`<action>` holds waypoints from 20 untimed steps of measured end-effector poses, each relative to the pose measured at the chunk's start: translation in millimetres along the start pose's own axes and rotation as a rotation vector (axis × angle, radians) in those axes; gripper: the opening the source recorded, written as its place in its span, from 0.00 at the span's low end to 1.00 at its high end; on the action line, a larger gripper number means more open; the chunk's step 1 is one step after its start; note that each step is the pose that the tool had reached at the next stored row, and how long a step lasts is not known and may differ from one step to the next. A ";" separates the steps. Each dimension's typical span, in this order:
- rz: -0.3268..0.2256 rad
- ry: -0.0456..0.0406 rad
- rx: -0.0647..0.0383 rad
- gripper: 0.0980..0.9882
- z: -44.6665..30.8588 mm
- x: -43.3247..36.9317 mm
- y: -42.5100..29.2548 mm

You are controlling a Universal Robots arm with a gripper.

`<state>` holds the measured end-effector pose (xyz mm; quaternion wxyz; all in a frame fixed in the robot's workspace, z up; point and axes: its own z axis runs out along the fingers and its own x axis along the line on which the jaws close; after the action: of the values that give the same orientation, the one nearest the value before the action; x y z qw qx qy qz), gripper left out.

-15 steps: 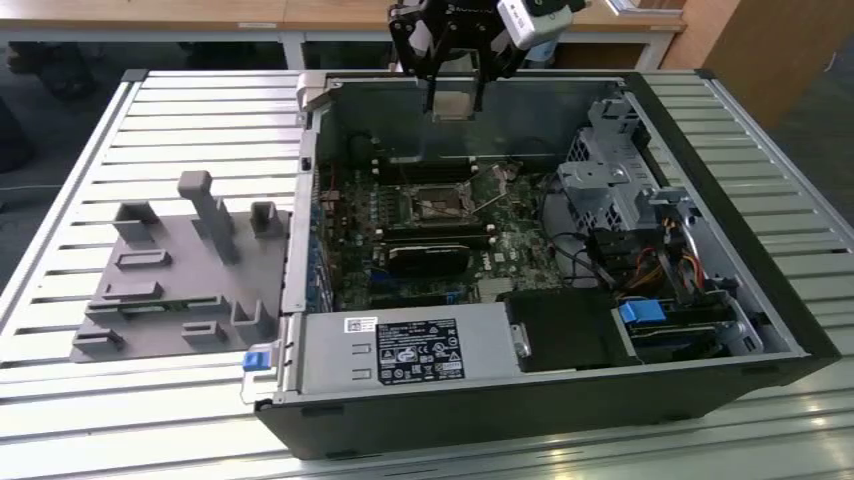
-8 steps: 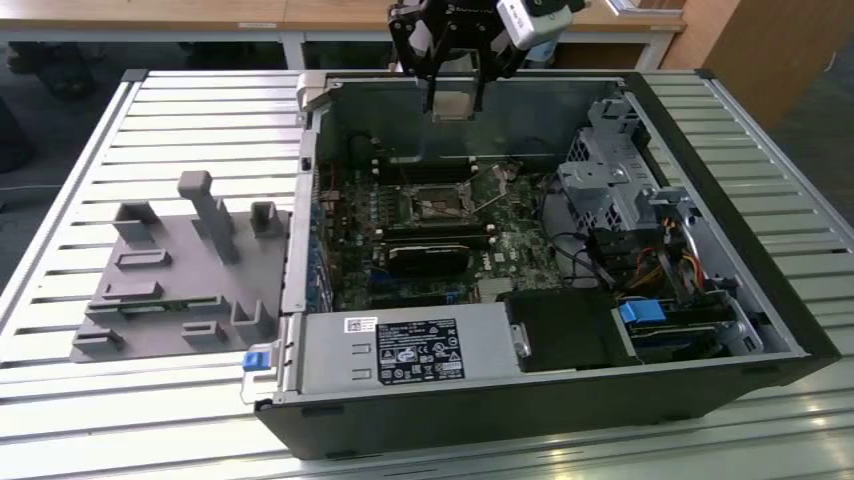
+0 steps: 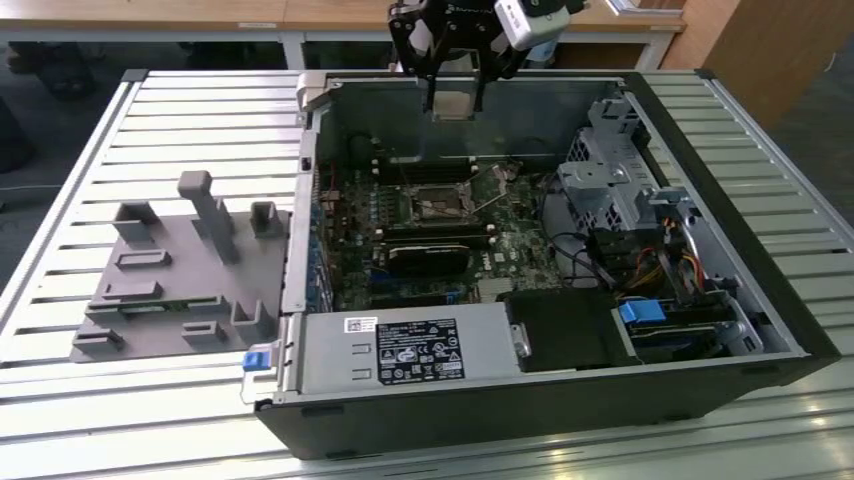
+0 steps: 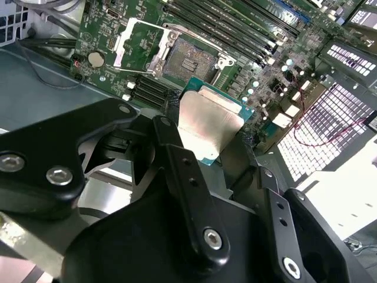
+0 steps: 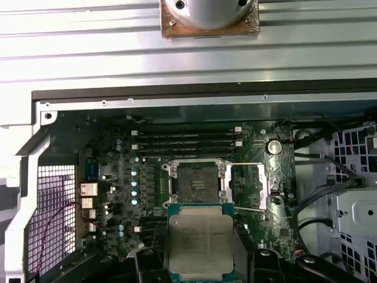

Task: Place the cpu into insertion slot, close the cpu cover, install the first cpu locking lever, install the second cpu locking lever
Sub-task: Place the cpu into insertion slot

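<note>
In the exterior view the arm reaches straight down over the far wall of the open computer case (image 3: 787, 330), which lies on a slatted bench (image 3: 80, 420). Its tool (image 3: 454, 108) is narrowed onto the cpu (image 3: 454, 98), held well above the motherboard. The insertion slot (image 3: 437, 207) sits lower, nearer the middle of the board. A black printed label (image 3: 416, 352) is on the power supply at the near side. A grey plastic fixture (image 3: 174, 270) lies on the exterior view's left.

In the second wrist view, black fingers (image 4: 179, 162) clamp the chip by two opposite edges, silver top showing. The socket beyond it lies uncovered, with the cpu cover (image 4: 158, 56) swung open beside it.

In the first wrist view the chip's metal top carries lines of small print. It hangs apart from the bare socket, and long memory slots (image 5: 185, 141) lie just past that.
</note>
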<state>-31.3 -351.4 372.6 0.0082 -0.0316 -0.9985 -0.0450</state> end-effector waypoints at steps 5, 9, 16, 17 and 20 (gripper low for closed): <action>0.020 -0.0017 0.000 0.48 0.0 0.0 0.0; 0.036 -0.0032 -0.001 0.48 0.0 0.0 0.0; 0.066 -0.0059 -0.001 0.48 0.0 0.0 0.0; 0.071 -0.0063 -0.001 0.48 0.0 0.0 0.0; 0.088 -0.0078 -0.002 0.48 0.0 0.0 0.0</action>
<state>-31.3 -351.4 372.6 0.0063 -0.0755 -0.9961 -0.0453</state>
